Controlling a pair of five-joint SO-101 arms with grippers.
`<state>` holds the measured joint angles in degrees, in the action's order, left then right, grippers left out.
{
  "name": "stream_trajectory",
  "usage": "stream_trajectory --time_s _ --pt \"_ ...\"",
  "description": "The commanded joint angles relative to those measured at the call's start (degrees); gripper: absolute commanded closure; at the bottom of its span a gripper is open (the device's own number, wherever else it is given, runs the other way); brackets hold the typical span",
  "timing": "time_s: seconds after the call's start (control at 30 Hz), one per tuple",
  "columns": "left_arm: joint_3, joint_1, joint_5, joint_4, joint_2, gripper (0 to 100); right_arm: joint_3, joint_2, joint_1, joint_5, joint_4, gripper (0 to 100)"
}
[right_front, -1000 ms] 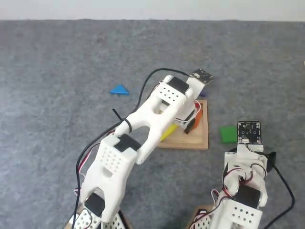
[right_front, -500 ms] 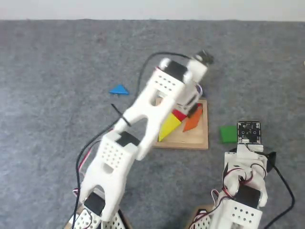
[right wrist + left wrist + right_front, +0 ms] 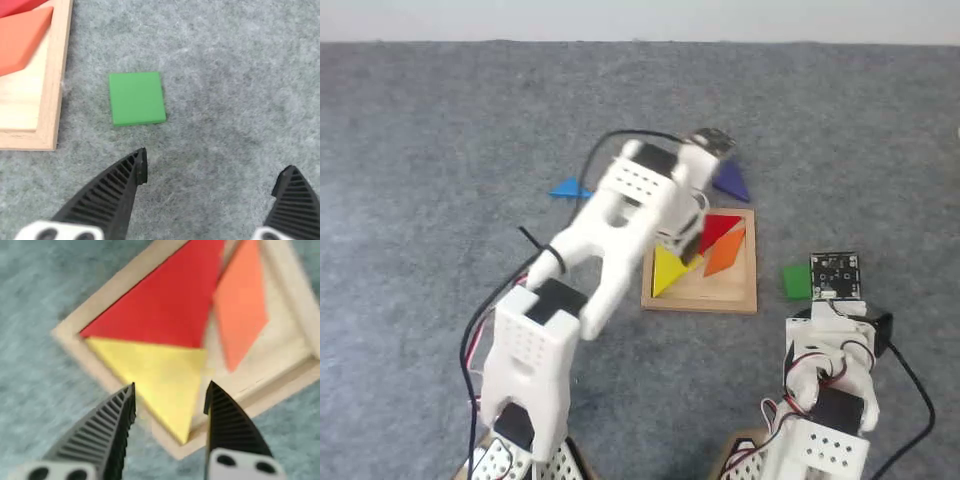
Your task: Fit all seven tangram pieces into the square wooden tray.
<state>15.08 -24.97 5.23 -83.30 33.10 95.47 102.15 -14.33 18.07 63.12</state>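
Fingers (image 3: 107, 435) of your L gripper (image 3: 170, 390) stand partway apart w/ nothing between them, hanging over the yellow triangle (image 3: 160, 375) inside the square wooden tray (image 3: 62, 335). One of yellow's short edges lies against the red triangle (image 3: 165, 305). The orange parallelogram (image 3: 240, 305) sits beside red, w/ bare wood next to it.

R wrist view: your R gripper (image 3: 215, 167) is spread wide, holding nothing, above the grey carpet (image 3: 240, 75). The green square (image 3: 137, 97) lies flat on the carpet outside the tray, near its rim (image 3: 55, 90) but not touching.

High view: you've got red (image 3: 718, 228), yellow (image 3: 665, 270) and orange (image 3: 725, 252) in the tray (image 3: 705, 303). The L arm (image 3: 620, 215) stretches over the tray's left side. The purple triangle (image 3: 730, 180) lies on the carpet just past the tray's far edge. The blue triangle (image 3: 568, 188) is well apart to the left. The green square (image 3: 797, 281) sits right of the tray, just beside the R arm (image 3: 840, 278).
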Motion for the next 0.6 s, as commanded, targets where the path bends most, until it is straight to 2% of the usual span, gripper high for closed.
stream_trajectory --time_s 0.0,0.33,0.57 --pt "0.1 -1.7 -1.1 2.0 0.8 78 1.0 0.0 0.7 0.6 0.1 60.8" --pt "8.4 -2.5 -2.2 1.8 9.1 78 1.0 0.0 0.7 0.6 0.1 60.8" --pt "16.0 -9.9 -4.2 -2.5 10.8 78 1.0 0.0 0.7 0.6 0.1 60.8"
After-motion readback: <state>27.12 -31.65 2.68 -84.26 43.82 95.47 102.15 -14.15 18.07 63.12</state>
